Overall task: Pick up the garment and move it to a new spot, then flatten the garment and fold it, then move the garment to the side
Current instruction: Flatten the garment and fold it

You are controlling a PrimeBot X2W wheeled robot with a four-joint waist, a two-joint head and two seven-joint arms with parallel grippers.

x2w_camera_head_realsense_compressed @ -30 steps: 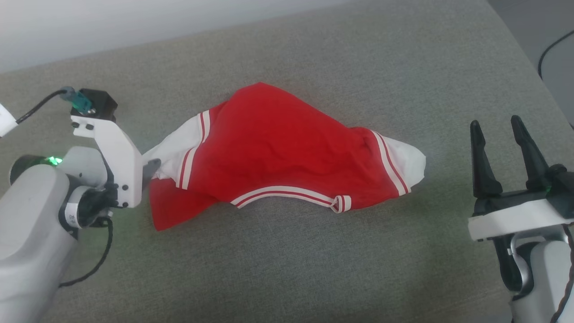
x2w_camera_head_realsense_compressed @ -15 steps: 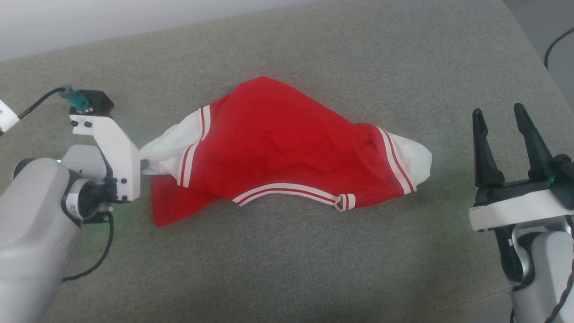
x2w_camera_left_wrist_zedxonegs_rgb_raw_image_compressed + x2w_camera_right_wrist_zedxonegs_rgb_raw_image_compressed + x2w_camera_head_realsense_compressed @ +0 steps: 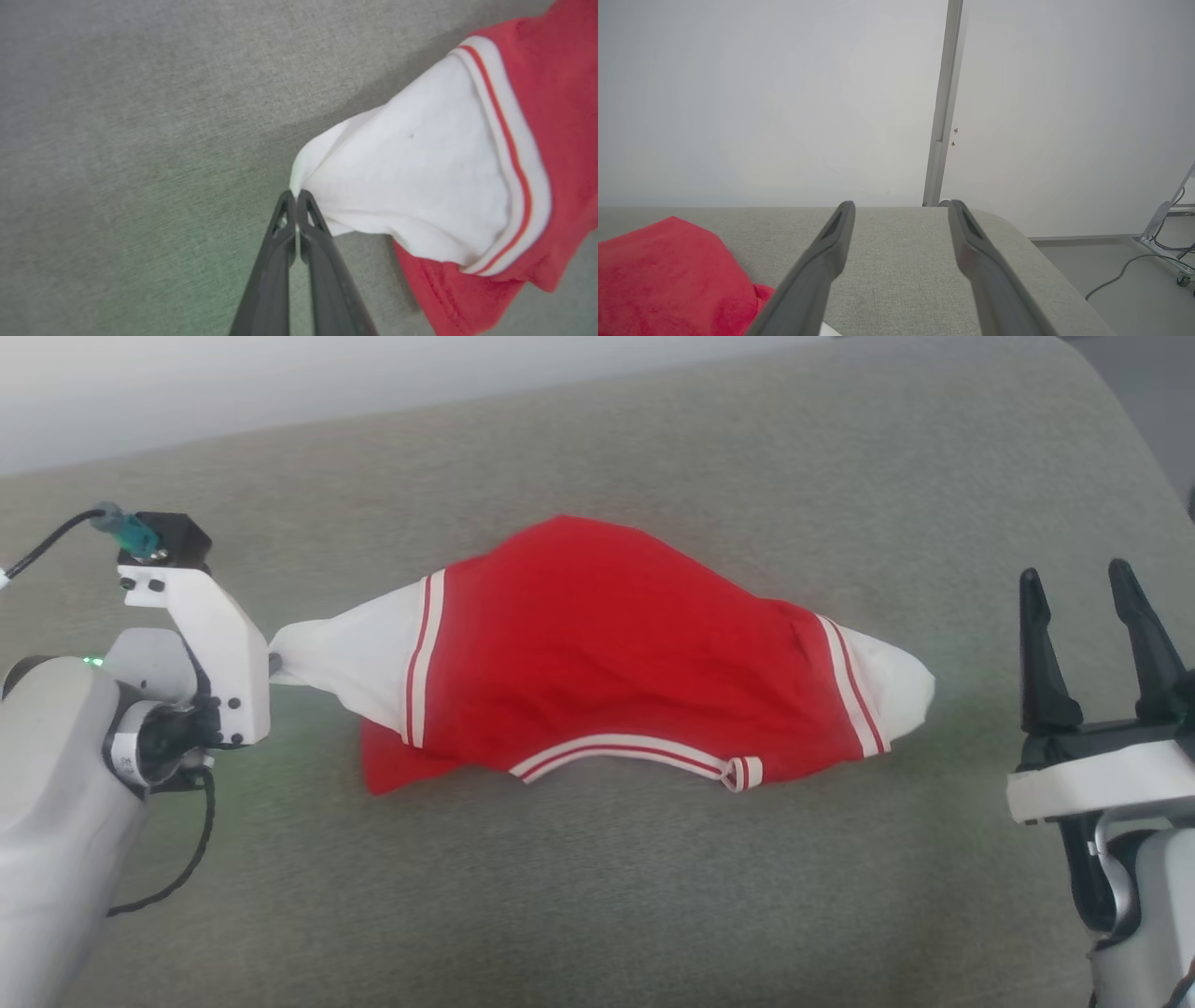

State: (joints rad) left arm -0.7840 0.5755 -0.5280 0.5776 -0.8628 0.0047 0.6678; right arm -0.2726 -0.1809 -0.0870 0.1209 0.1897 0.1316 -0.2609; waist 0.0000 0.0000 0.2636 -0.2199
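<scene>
The garment [image 3: 597, 653], a red shirt with white sleeves and red-white striped trim, lies crumpled across the middle of the grey cushion [image 3: 653, 896]. My left gripper [image 3: 274, 665] is at its left end, shut on the tip of the white sleeve [image 3: 411, 177], which is stretched toward it; the left wrist view shows the dark fingers [image 3: 280, 242] pinched together on the cloth. My right gripper [image 3: 1094, 593] stands open at the right, apart from the garment's right sleeve [image 3: 901, 686], nothing between its fingers. The right wrist view shows a red fold of the garment [image 3: 668, 275] at lower left.
The grey cushion ends in a rounded far-right corner [image 3: 1008, 224]. Behind it is a pale wall [image 3: 784, 93] with a vertical metal strip [image 3: 941, 107]. Floor with cables [image 3: 1134, 270] lies to the right. A black cable [image 3: 177, 877] hangs from my left arm.
My left gripper has shut on the white sleeve tip and drawn it out to the left. The head camera shifted. My right gripper stayed open.
</scene>
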